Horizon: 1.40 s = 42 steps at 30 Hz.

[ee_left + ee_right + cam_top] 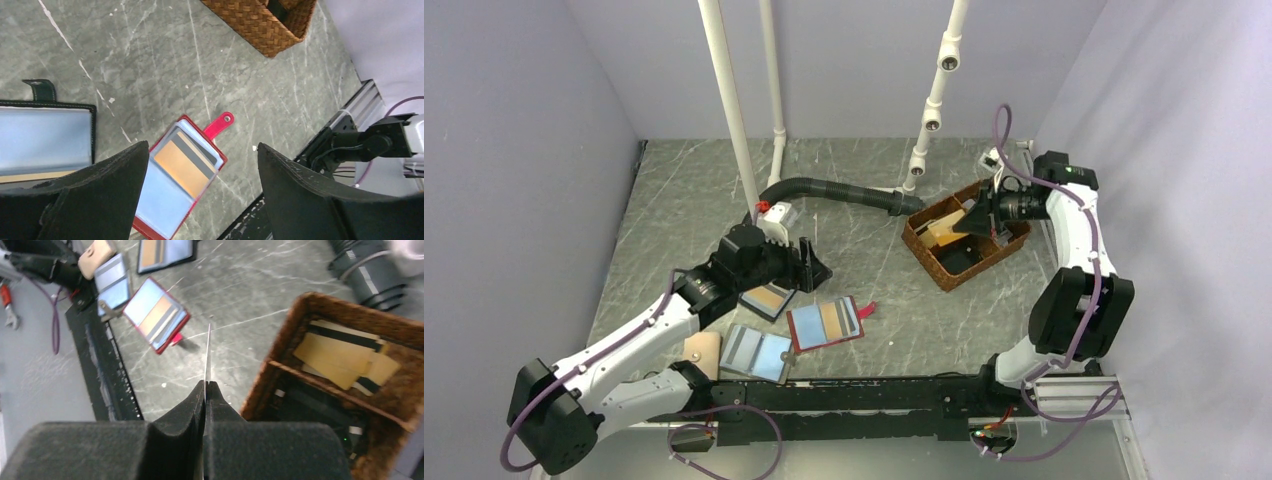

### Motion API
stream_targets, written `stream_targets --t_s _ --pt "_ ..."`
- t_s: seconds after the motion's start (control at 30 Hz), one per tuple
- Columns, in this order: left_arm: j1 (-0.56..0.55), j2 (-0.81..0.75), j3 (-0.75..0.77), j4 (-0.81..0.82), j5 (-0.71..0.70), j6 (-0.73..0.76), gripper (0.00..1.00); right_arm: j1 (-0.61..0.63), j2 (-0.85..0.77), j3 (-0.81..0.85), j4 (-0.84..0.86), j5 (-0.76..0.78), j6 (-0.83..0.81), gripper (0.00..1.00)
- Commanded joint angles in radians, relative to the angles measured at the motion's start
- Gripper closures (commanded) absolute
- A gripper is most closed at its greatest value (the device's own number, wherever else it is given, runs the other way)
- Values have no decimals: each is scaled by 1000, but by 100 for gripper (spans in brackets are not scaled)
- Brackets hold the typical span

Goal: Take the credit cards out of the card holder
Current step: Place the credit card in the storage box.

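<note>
While the card holder (824, 325) lies along eight-to-two o'clock (tab (867, 310) at two), left gripper (201, 146) gapes, right gripper (206, 387) pinches a credit card (208, 352).

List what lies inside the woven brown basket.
Dividers split the woven brown basket. One compartment holds tan cards with dark stripes; another holds dark cards, too dim to count, and a third holds grey ones. From above, the right claw, gripping a thin card, covers part.
</note>
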Motion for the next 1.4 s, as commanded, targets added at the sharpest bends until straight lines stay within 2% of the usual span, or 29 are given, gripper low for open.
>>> stream_targets --t_s 0.0,0.23,0.37,0.5,0.7,0.93,1.37 --pt "22 47 48 30 -9 64 15 -43 33 92 84 13 96 100" --pt "66 198 100 96 53 91 13 -108 106 168 165 55 182 100" --pt "83 290 168 64 84 121 13 -110 165 198 156 75 175 100" --pt "94 342 208 43 108 132 13 -88 224 207 221 130 256 100" --pt "103 361 207 49 120 107 13 -26 288 228 320 183 339 100" --pt "108 353 171 69 116 62 13 -1 330 262 319 203 348 100" --pt "128 370 198 9 133 58 12 34 342 254 294 232 322 100"
